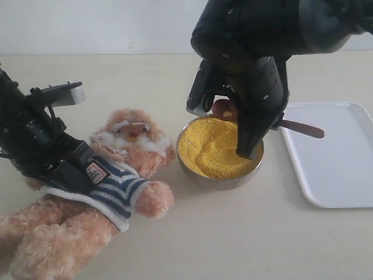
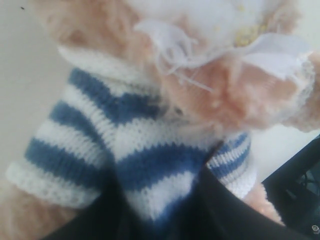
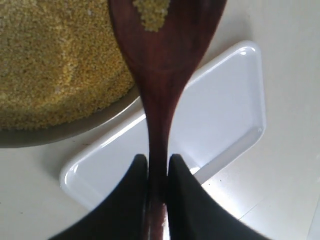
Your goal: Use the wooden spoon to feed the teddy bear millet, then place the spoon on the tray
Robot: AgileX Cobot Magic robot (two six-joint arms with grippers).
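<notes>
The teddy bear [image 1: 111,175] lies on its back at the left, head toward the metal bowl. My left gripper [image 1: 73,169] is shut on its striped shirt [image 2: 140,145], the knit bunched between the dark fingers [image 2: 100,215]. The millet [image 1: 213,149] fills the bowl [image 1: 218,181] at the centre. Above its right rim my right gripper [image 1: 259,131] is shut on the wooden spoon [image 1: 303,128] by the handle. In the right wrist view the fingers [image 3: 135,190] clamp the handle, and the spoon [image 3: 162,65] carries a few yellow grains over the millet [image 3: 50,65] and the tray [image 3: 220,100].
The white tray [image 1: 332,163] lies to the right of the bowl and reaches the right edge of the exterior view. A pale wall runs along the back of the beige table [image 1: 233,233]. The right arm's bulk hides the bowl's far rim.
</notes>
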